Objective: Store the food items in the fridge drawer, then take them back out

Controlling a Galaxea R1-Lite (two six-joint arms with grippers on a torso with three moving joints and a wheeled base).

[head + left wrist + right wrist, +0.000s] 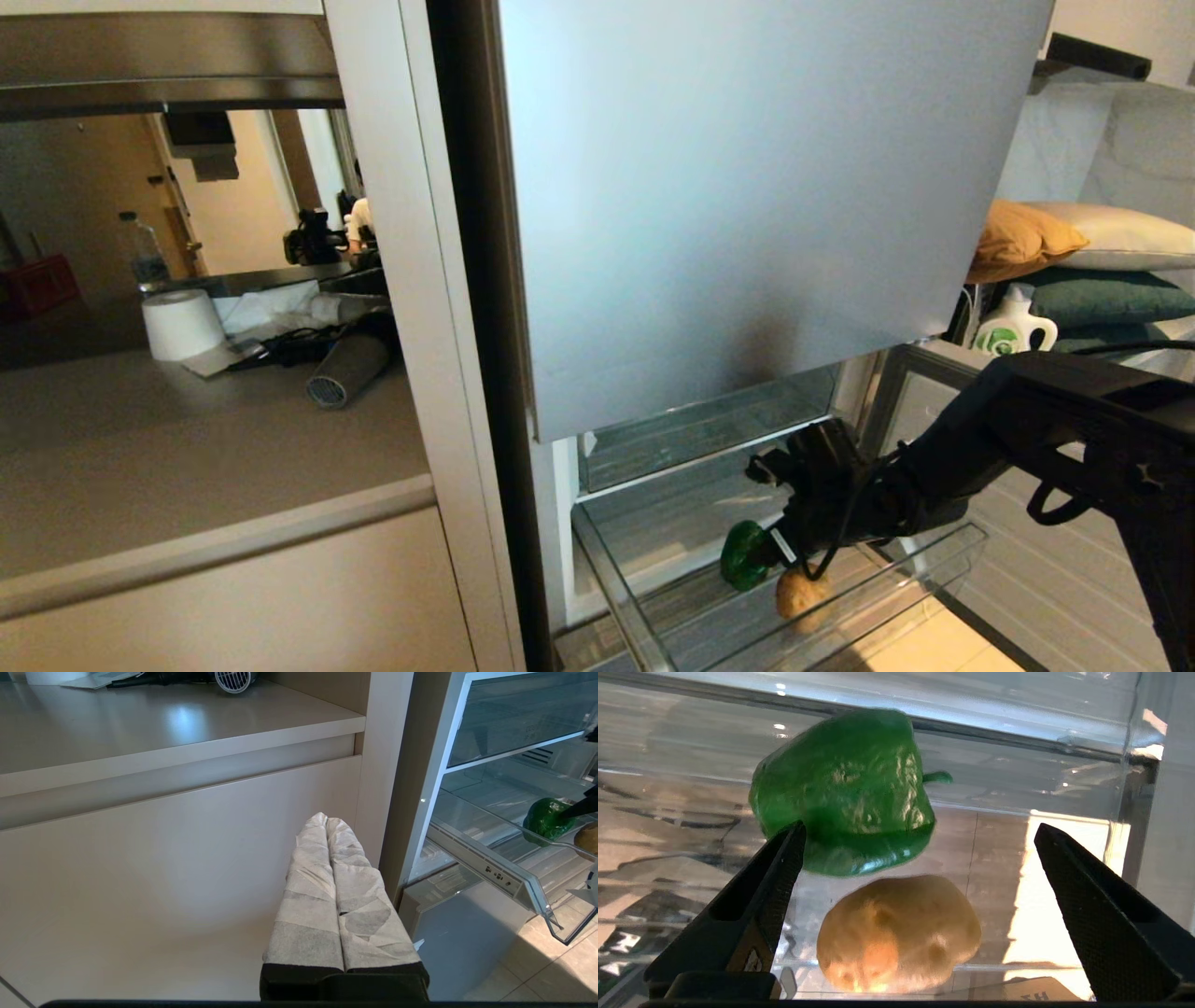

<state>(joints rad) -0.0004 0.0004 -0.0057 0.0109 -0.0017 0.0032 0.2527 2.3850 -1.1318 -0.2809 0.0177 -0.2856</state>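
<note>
Right tool (920, 896) wide apart above fridge drawer (653, 635), tan bun (899, 933) below, green pepper (845, 793) just beyond. Best shifting clear of the pepper before dropping, clamping bun only. Left tool (334, 891) pressed together, parked.

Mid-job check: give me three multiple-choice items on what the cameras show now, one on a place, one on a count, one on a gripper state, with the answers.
1. Where does the glossy dark-green bell pepper lie?
A. On the beige counter
B. In the clear-plastic fridge drawer
C. On the floor tiles

2. How many food items are in the drawer?
A. One
B. Two
C. Three

3. How is the right gripper?
A. Open, holding nothing
B. Shut on the pepper
C. Shut on the round tan-brown bun-like lump

Answers:
1 B: the pepper sits inside the drawer's clear walls.
2 B: only the pepper and the lump lie there.
3 A: in the right wrist view its fingers stand wide apart above both items.
</note>
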